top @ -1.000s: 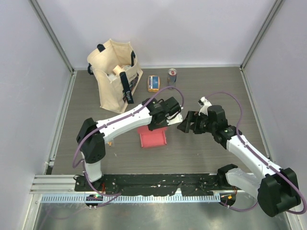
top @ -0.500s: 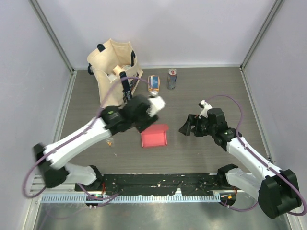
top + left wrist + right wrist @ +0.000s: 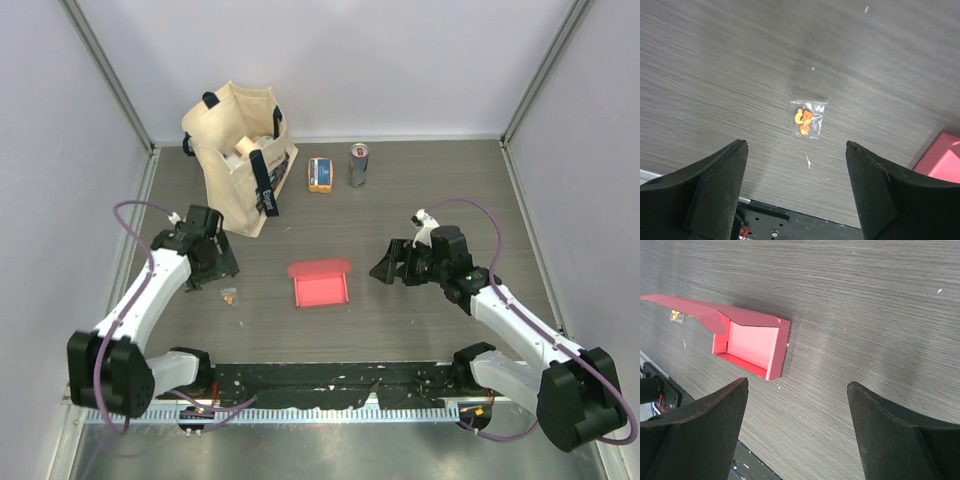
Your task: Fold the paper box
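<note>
In the top view the left hand (image 3: 217, 266) is a dark shape at the left of the frame, and its fingers cannot be told apart there. The left wrist view cuts off all but one pink corner of the paper box (image 3: 943, 159) at its lower right edge. What fills the beige tote bag (image 3: 235, 170) at the upper left is hard to make out.

The left hand (image 3: 796, 146) has its fingers wide apart over bare tabletop (image 3: 715, 60). It holds nothing and touches nothing. A small clear packet of orange bits (image 3: 808, 120) lies just above the gap between its fingers in the wrist view.

The right hand (image 3: 797, 385) is also spread wide and empty. It hangs right of the box, apart from it.

The paper box (image 3: 320, 285) lies near the middle of the tabletop (image 3: 430, 200) as an open low tray. Its flap stands up at a slant along its upper edge. An orange-and-blue packet (image 3: 320, 174) and a can (image 3: 358, 163) stand well above it.

A second ago the left hand was over the box's upper edge. Now that arm has swung far to the left, clear of the box. The right hand and the box sit about where they were.
</note>
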### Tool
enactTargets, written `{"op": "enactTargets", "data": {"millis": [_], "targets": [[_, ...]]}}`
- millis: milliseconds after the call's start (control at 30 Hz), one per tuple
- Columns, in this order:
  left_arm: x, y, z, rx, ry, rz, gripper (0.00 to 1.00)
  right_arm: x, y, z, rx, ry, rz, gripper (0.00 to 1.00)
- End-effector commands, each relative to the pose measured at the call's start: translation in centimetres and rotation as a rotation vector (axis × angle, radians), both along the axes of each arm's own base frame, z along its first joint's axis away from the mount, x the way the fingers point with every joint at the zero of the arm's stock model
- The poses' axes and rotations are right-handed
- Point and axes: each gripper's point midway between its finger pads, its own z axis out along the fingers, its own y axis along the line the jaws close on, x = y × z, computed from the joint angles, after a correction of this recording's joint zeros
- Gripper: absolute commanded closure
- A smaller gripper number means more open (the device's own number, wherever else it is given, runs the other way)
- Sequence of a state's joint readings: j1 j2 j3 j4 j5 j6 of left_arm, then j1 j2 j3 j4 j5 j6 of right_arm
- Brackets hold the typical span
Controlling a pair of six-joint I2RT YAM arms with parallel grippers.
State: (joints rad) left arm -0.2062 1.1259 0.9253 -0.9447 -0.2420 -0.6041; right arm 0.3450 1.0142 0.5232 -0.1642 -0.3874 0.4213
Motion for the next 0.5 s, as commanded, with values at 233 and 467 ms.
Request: {"op": "enactTargets", "data": {"millis": [233,467], "targets": [[-1.3,-3.4,-8.3,-0.260,0.126,0.233,0.41,-0.2,-0.1,1.7,0.041,-0.085,-0.009,0.15],[-0.4,-2.6,-9.4,-0.205,0.097,0.255,0.41,-0.3,0.3,0.9,0.045,-0.050,0.010,0.15]]}}
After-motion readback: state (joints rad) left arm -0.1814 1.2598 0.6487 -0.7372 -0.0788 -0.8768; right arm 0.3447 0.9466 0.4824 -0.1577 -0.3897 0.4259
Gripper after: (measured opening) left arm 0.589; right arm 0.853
